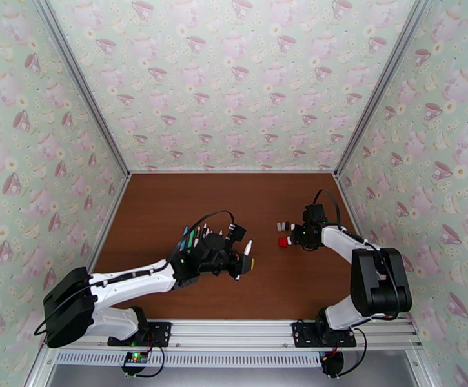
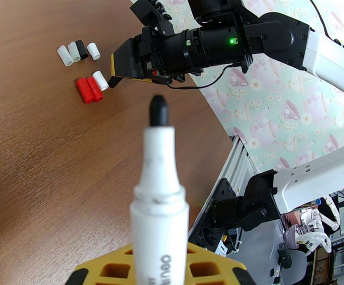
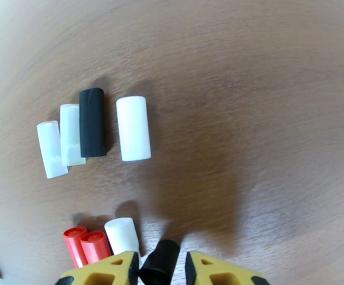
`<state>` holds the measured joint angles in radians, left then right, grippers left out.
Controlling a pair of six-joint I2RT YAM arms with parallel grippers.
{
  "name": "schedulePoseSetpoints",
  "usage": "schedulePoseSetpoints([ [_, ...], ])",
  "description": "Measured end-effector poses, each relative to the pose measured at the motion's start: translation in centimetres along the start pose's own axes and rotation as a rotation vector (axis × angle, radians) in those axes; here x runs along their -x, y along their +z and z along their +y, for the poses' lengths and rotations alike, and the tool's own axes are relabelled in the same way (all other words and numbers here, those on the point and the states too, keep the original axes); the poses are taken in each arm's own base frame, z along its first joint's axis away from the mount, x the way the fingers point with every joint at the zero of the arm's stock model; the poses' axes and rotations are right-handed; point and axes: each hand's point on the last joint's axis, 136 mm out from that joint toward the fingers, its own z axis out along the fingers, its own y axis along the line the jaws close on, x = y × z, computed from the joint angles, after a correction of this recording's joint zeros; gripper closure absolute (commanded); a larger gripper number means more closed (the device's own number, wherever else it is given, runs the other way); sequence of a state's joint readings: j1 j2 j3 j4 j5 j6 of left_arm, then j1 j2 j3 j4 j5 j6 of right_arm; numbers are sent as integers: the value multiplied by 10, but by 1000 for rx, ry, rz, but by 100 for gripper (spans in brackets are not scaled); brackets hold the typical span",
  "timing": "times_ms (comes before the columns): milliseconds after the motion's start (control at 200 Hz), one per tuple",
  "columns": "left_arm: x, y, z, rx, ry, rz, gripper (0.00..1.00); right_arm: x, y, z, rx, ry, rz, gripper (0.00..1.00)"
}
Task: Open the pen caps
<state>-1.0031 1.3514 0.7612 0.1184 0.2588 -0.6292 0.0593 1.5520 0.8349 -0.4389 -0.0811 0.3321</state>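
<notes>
My left gripper [image 2: 160,269] is shut on a white pen [image 2: 158,219] that stands upright, its black tip [image 2: 158,110] bare. In the top view this gripper [image 1: 239,264] hangs over the middle of the table. My right gripper [image 3: 161,270] is low over the table, open around a black pen cap [image 3: 160,261]. Just beyond it lie two red caps [image 3: 85,245] and a white cap [image 3: 122,235]. Farther off is a row of two white caps [image 3: 61,138], a black cap [image 3: 92,122] and another white cap [image 3: 133,128].
A bunch of other pens [image 1: 193,237] lies behind my left wrist. The brown table [image 1: 169,201] is fenced by papered walls on three sides. The right arm [image 2: 266,39] crosses the left wrist view, near the right wall.
</notes>
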Motion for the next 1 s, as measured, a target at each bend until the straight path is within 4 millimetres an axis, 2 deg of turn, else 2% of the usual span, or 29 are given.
schedulePoseSetpoints([
  [681, -1, 0, -1, -1, 1, 2, 89, -5, 1, 3, -46, -39, 4, 81],
  [841, 0, 2, -2, -9, 3, 0, 89, -14, -6, -2, -86, -43, 55, 84],
  [997, -3, 7, -2, -23, 2, 15, 89, -11, -21, -1, -108, -40, 96, 84],
])
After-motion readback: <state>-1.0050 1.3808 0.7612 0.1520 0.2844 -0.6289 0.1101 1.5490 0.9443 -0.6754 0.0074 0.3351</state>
